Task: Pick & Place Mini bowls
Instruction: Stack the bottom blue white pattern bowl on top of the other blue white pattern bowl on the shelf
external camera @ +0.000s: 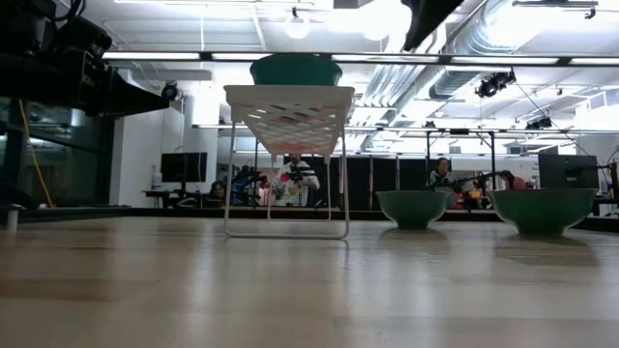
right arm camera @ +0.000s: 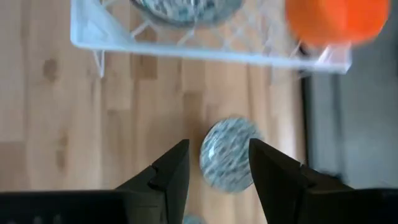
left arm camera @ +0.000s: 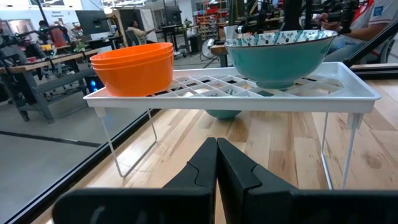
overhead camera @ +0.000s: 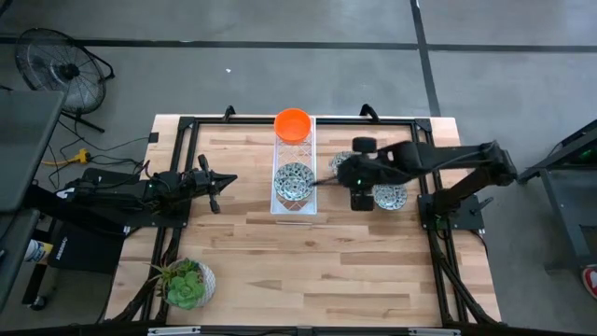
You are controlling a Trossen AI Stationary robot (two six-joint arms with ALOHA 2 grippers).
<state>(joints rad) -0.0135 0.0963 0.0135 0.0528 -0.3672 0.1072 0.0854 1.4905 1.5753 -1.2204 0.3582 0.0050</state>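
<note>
The right gripper is hanging over the desk near its right edge, fingers partly open and empty, above a patterned bowl sitting just beside the white rack. The left gripper, fingers pressed together, is lying low, pointing at the rack, which is carrying stacked orange bowls and another patterned bowl.

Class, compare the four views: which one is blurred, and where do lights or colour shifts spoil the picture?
Right wrist view: soft blur over the patterned bowl on the table and the orange bowls on the white rack. Low view: bright ceiling lights glare, and the bowls look dark teal against them. Left wrist view: sharp on the rack and bowls. High view: evenly lit, faint shadows.
</note>
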